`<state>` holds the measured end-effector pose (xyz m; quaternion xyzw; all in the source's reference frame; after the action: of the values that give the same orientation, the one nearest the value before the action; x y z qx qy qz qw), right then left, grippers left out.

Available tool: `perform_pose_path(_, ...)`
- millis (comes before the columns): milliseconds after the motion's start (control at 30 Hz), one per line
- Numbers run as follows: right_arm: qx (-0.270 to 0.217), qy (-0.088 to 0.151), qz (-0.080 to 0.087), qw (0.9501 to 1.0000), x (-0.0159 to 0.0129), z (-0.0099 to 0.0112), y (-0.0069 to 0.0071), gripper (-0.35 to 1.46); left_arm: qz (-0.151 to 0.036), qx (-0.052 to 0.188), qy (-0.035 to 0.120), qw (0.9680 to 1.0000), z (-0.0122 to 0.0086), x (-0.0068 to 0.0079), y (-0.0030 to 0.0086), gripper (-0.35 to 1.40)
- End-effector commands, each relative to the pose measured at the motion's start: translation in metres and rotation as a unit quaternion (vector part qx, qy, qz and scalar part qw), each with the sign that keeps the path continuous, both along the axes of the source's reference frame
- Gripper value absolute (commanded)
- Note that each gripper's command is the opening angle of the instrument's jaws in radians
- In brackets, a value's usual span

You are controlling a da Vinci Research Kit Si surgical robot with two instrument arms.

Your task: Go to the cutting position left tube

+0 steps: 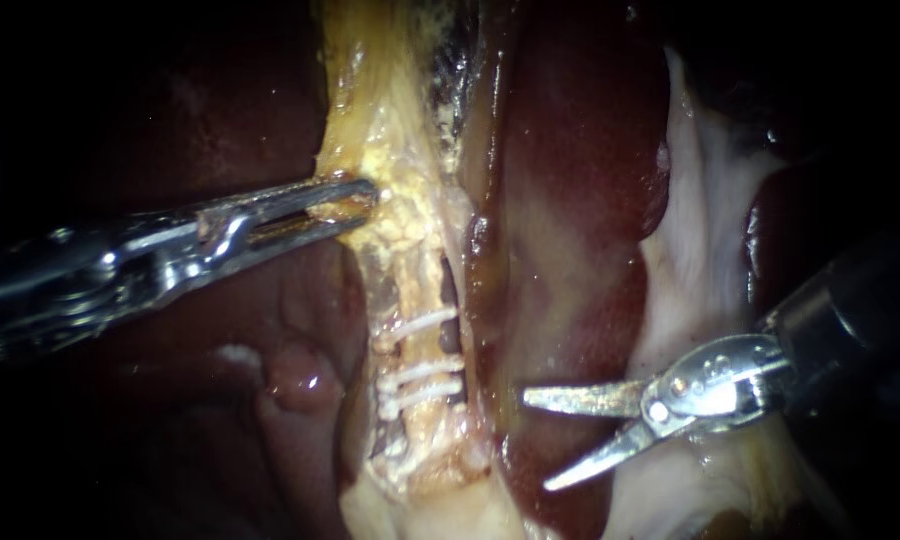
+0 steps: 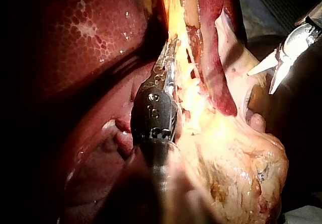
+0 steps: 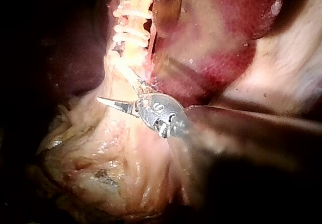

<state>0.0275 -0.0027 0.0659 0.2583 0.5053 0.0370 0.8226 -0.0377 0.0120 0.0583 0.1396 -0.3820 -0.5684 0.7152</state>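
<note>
- Steel blades of the right instrument (image 1: 537,443): hand apart, nothing held, poised over the dark red liver (image 1: 580,180), near the clipped tube (image 1: 415,290) but not touching it.
- Clipped tube runs top to bottom in mid endoscope view w/ white clips (image 1: 420,372) across it: one above, a pair below. Bare stretch btw them is prob. the cut site.
- left instrument (image 1: 368,200): hand clamped on the edge of the yellow fatty tissue (image 1: 370,110) just above the clips; seems to hold it taut.
- Risk: open tips rake the liver on the way across, since the lobe bulges btw blades & tube.
- Risk: a blade snags a clip or lands outside the bare stretch, giving a wrong cut.
- Risk: left hold slips, tube slackens, target shifts.
- Room: only a narrow dark slit beside the tube on the liver side, and the bare stretch is tight. Freer space lies back over the pale membrane (image 1: 700,230).
</note>
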Motion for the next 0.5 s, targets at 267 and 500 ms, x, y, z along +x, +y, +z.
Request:
perform_pose_path(267,0.027,-0.009,0.000,0.9996,0.0025,0.0019,0.0005,1.43,-0.014,-0.007,-0.005,0.9999,-0.0030,0.0017,0.0005,-0.35)
perform_pose_path(500,0.058,-0.051,-0.017,0.9969,0.0041,0.0048,0.0015,1.40,-0.019,-0.009,-0.009,0.9997,-0.0049,0.0022,0.0005,-0.35)
